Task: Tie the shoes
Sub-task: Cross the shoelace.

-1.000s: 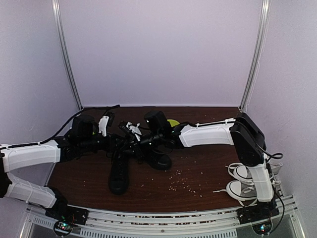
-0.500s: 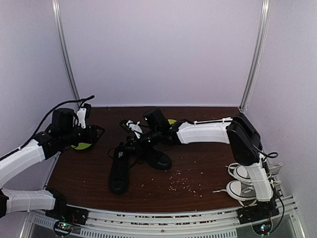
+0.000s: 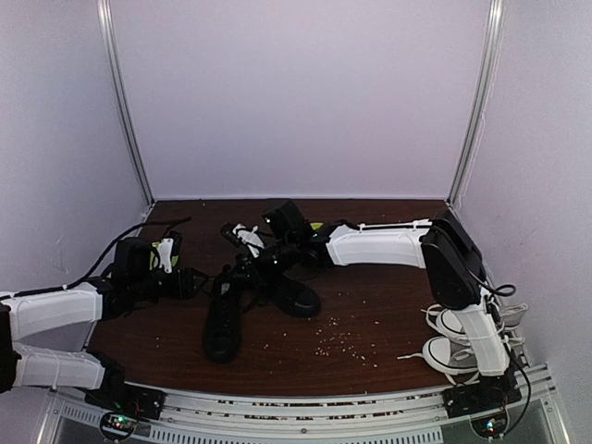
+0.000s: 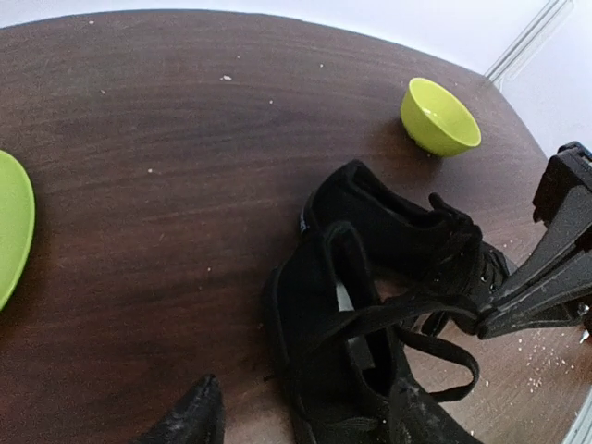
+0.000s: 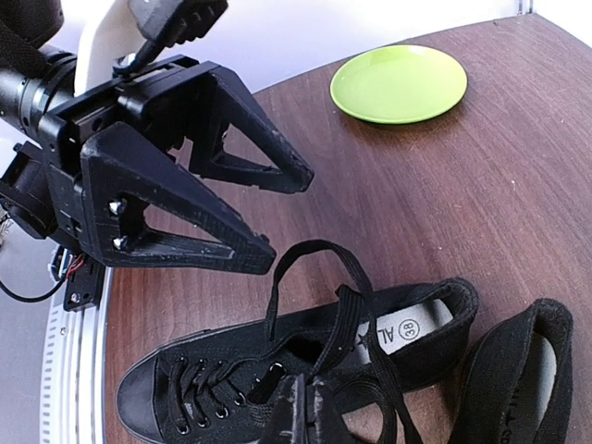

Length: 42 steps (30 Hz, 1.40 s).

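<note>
Two black shoes lie mid-table, the near shoe (image 3: 222, 324) pointing toward me and the other shoe (image 3: 296, 296) to its right. In the right wrist view the near shoe (image 5: 305, 370) shows a "38" insole label. My right gripper (image 5: 310, 412) is shut on a black lace (image 5: 347, 314) and holds it up in a loop over the shoe's opening. The left wrist view shows the right gripper (image 4: 486, 321) holding that lace (image 4: 398, 314) in a slack loop. My left gripper (image 5: 282, 222) stands open just left of the shoes with nothing between its fingers. Both left fingers show.
A green bowl (image 4: 439, 116) stands behind the shoes. A green plate (image 5: 400, 83) lies at the table's left side. Grey-and-white sneakers (image 3: 453, 338) with white laces sit at the right front by the right arm's base. Crumbs (image 3: 342, 338) dot the wood.
The left gripper let go, swung out to the left, then came back toward the shoes with its jaws now open. The right gripper stayed shut on the lace and crept slightly left.
</note>
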Each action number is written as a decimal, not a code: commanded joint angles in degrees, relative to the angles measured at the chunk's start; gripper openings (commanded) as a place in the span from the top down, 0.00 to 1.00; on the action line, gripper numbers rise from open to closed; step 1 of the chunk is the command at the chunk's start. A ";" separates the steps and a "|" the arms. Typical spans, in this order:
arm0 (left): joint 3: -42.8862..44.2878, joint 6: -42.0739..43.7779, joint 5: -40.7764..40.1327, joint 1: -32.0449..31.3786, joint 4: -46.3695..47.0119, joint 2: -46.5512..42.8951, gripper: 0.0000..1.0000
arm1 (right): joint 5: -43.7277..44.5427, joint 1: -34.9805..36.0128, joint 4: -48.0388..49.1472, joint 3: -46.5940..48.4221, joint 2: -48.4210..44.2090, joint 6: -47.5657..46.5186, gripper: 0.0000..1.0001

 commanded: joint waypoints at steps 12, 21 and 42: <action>2.42 12.72 -4.45 -6.41 9.33 8.63 0.49 | 1.34 -0.10 -2.75 6.13 4.73 0.67 1.00; 4.98 16.05 -7.28 -7.02 10.29 14.24 0.60 | 1.26 -0.16 -2.56 6.39 4.79 0.90 1.00; 7.63 26.05 -13.15 -10.92 10.97 17.52 1.00 | 0.48 -1.41 -1.87 6.31 4.41 2.33 1.00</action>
